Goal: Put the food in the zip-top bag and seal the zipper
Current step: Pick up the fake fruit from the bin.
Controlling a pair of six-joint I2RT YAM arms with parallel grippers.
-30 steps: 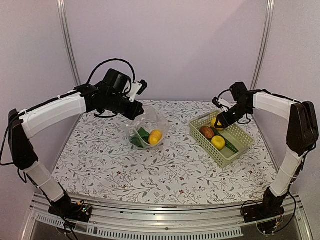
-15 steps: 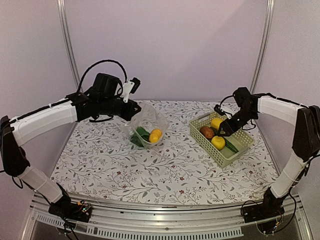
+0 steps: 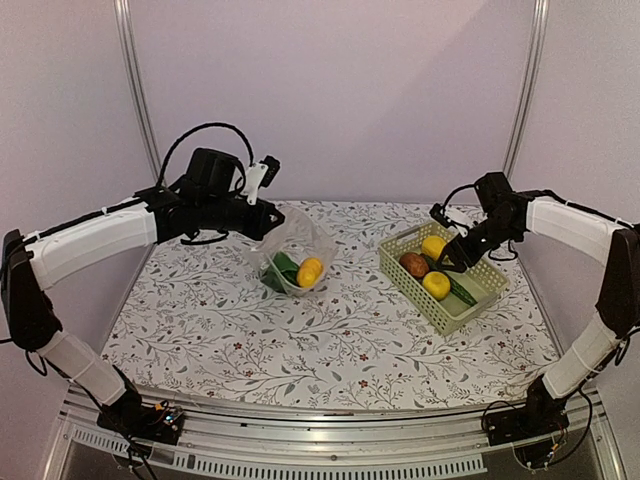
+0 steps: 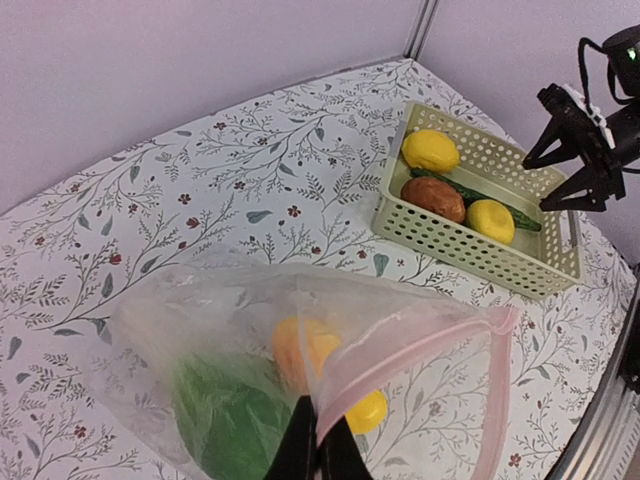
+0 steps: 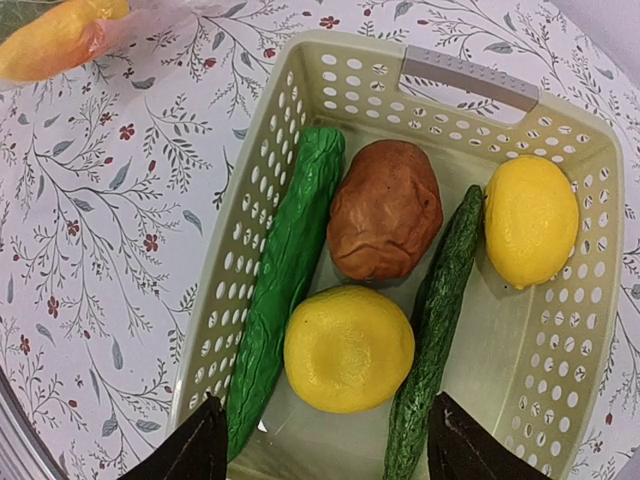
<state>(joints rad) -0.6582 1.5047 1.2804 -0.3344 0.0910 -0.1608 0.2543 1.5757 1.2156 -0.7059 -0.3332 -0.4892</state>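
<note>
The table has a white top printed with leafy sprigs, and two things lie on it. A clear bag sits toward 11 o'clock from the middle, its bottom seemingly resting on the surface. A pale green basket stands flat at 3 o'clock, well apart.

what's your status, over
Left hand shut on zip-top bag edge, mouth open. Right hand open above basket. Five toy foods not yet bagged; nothing in the way.
</note>
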